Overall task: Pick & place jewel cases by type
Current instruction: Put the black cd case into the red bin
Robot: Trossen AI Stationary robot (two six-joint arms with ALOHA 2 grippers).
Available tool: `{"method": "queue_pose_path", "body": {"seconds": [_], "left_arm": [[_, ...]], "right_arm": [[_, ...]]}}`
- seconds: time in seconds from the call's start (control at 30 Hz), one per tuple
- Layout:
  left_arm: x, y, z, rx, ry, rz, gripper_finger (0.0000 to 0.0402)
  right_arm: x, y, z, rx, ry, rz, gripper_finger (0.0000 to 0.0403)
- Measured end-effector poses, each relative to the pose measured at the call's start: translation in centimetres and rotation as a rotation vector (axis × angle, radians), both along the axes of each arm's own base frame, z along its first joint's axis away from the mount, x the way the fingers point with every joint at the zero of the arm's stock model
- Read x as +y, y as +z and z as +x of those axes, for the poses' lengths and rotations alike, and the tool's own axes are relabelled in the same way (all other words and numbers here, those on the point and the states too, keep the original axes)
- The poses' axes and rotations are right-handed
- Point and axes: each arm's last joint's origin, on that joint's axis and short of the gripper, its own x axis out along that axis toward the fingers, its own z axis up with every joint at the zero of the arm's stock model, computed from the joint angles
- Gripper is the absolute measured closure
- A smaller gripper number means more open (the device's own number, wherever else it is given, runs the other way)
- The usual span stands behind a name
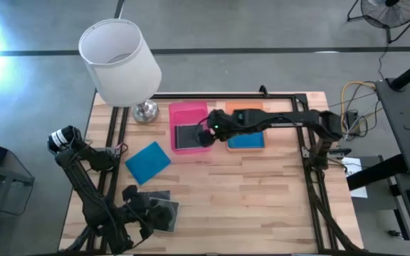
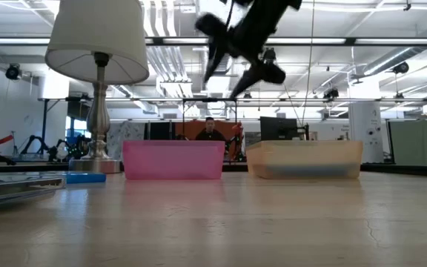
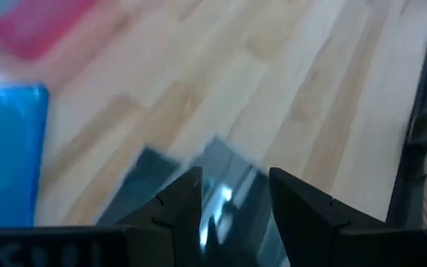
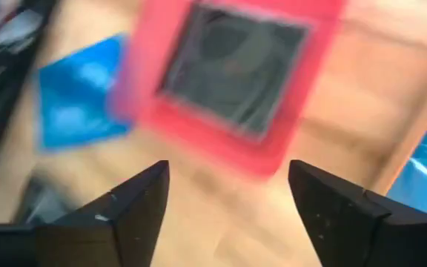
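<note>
A dark grey jewel case (image 1: 186, 137) (image 4: 234, 68) lies flat inside the pink tray (image 1: 188, 114) (image 2: 173, 160). A blue jewel case (image 1: 246, 141) rests in the orange tray (image 1: 246, 111) (image 2: 305, 159). Another blue case (image 1: 148, 161) (image 3: 6, 148) (image 4: 76, 100) lies flat on the table. Clear cases (image 1: 166, 211) (image 3: 221, 174) lie stacked near the near-left corner. My right gripper (image 1: 206, 134) (image 4: 228, 200) (image 2: 236, 67) hangs open, high above the pink tray's right side, holding nothing. My left gripper (image 1: 146, 210) (image 3: 236, 211) is open, over the clear cases. My left gripper's open fingers (image 3: 180, 204) are over the top clear case (image 3: 224, 159), coming from above at a slant. I cannot tell whether they touch it.
A lamp with a white shade (image 1: 118, 60) (image 2: 98, 37) stands at the table's far left, its metal base (image 1: 146, 111) beside the pink tray. Bare wood (image 1: 248, 199) fills the near right of the table. Black frame rails (image 1: 312, 163) run along the table's sides.
</note>
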Motion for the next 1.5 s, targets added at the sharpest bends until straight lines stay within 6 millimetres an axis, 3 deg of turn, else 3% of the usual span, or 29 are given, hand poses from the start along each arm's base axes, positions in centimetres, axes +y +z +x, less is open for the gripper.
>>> {"method": "queue_pose_path", "body": {"seconds": [0.13,0.33,0.43,0.63,0.83,0.9,1.2,1.5], "left_arm": [[-0.1,-0.5,-0.3,0.181,-0.067,-0.073,0.0262],[0.3,-2.5,-1.2,0.364,0.000,-0.188,0.0262],[0.6,-3.6,-1.5,0.420,0.068,-0.254,0.0262],[0.7,-4.5,-1.9,0.405,0.184,-0.371,0.0262],[1.0,-5.4,-2.3,0.428,0.231,-0.379,0.0262],[1.0,-5.6,-2.6,0.445,0.227,-0.374,0.0262],[1.1,-7.2,-3.5,0.484,0.190,-0.367,0.0262],[1.0,-9.5,-3.4,0.401,0.141,-0.518,0.0262]], "right_arm": [[5.4,0.9,-0.3,-0.037,0.151,0.127,0.0112],[15.5,-2.2,1.4,-0.170,0.219,0.314,0.0108],[18.4,-5.2,2.7,-0.237,0.146,0.399,0.0108],[21.8,-11.1,5.3,-0.333,0.044,0.561,0.0108],[23.4,-15.8,7.9,-0.326,0.001,0.606,0.0108],[23.7,-15.8,9.0,-0.363,0.009,0.613,0.0108],[23.9,-16.0,10.7,-0.239,-0.014,0.518,0.0108],[22.9,-15.9,13.4,-0.274,0.040,0.496,0.0108]]}}
